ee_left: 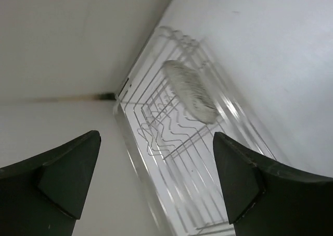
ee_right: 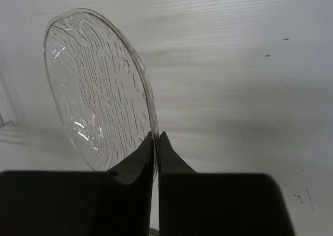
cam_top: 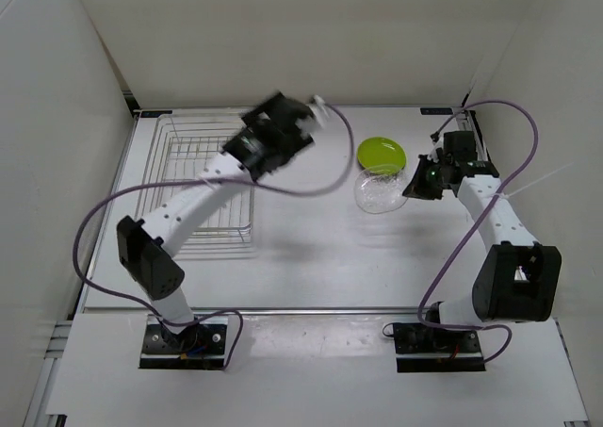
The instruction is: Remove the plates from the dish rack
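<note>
The silver wire dish rack (cam_top: 174,163) lies at the left of the table and also shows in the left wrist view (ee_left: 171,142). A pale, blurred oval thing (ee_left: 190,90) stands in it; I cannot tell what it is. My left gripper (cam_top: 300,116) is open and empty, blurred, above the rack's far right corner (ee_left: 156,137). My right gripper (cam_top: 412,184) is shut on the rim of the clear plate (cam_top: 380,191), holding it tilted on edge over the table (ee_right: 99,85). The lime green plate (cam_top: 382,152) lies flat just behind it. The black and orange-red plates are out of view.
White walls enclose the table at the back and both sides. The right arm's purple cable (cam_top: 509,106) loops along the right wall. The left arm's cable (cam_top: 311,187) hangs over the table between the rack and the plates.
</note>
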